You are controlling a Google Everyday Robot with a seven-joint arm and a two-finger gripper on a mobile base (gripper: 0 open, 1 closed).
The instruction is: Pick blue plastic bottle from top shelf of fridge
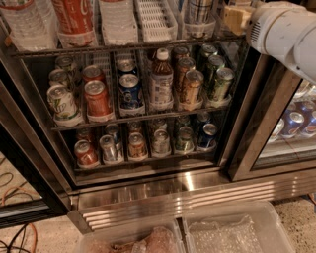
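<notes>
Blue bottle [200, 10] stands at the right of the top shelf [123, 48]; our gripper [236, 17] hangs just right of it, spread or closed we cannot tell. Coming in crooked, we might topple the bottle or clip the door frame [256, 118].

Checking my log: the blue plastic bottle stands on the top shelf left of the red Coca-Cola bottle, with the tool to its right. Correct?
No: the camera view shows the blue plastic bottle right of the red Coca-Cola bottle, on the top shelf, with the tool to its right.
</notes>
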